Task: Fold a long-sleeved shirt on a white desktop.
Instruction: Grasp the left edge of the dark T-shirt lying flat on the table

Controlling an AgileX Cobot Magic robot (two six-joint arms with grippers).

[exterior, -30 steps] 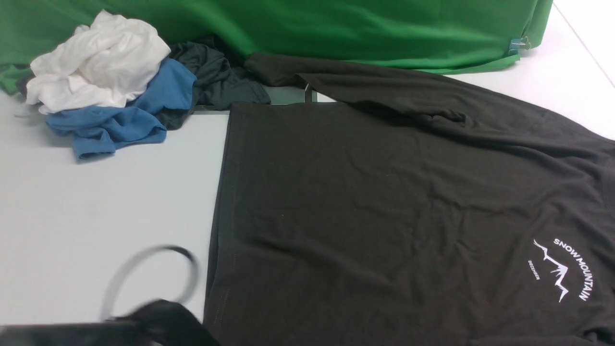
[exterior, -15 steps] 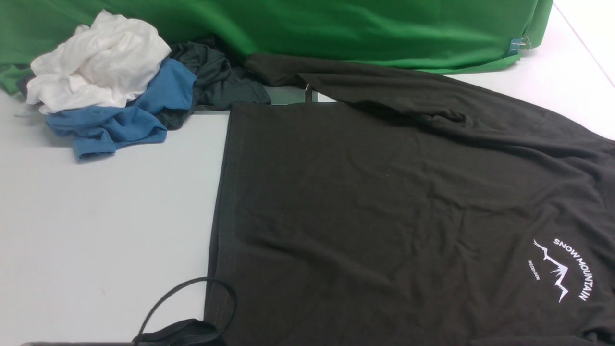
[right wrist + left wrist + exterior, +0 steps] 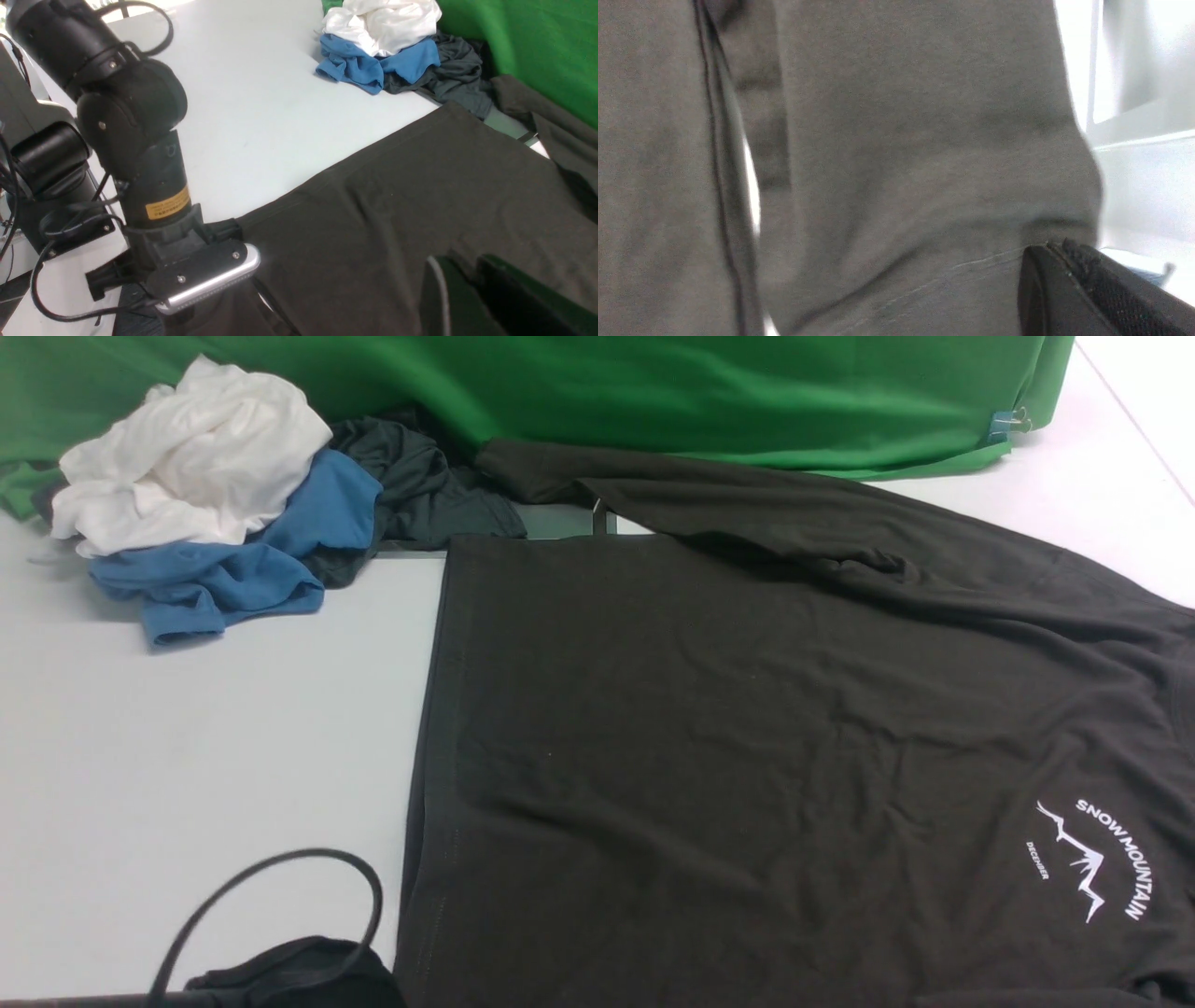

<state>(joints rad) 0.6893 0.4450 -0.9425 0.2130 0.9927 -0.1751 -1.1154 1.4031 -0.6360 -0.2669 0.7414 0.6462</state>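
Seeing long-sleeved shirt [image 3: 728, 728] spread flat, chest up, on white desktop [image 3: 205, 747], filling centre and right of front view. Long axis across the table: hem toward robot's left, SNOW MOUNTAIN logo [image 3: 1092, 859] and neck end toward its right, running off frame. Far sleeve [image 3: 747, 504] lying leftward along green backdrop [image 3: 653, 392], cuff by dark grey garment [image 3: 429, 485]; blue garment [image 3: 233, 560] and white garment [image 3: 187, 457] heaped beside. Front view catching only left arm [image 3: 289, 971] and cable loop [image 3: 299, 852] at near hem corner. Right wrist view adding left gripper [image 3: 187, 322] down on that corner. Left wrist view: fabric filling frame, hem stitching, both fingers [image 3: 1087, 294]; clamped together on shirt hem. Right gripper [image 3: 472, 298] over shirt body, tips in view but blurred; cannot tell apart or together.
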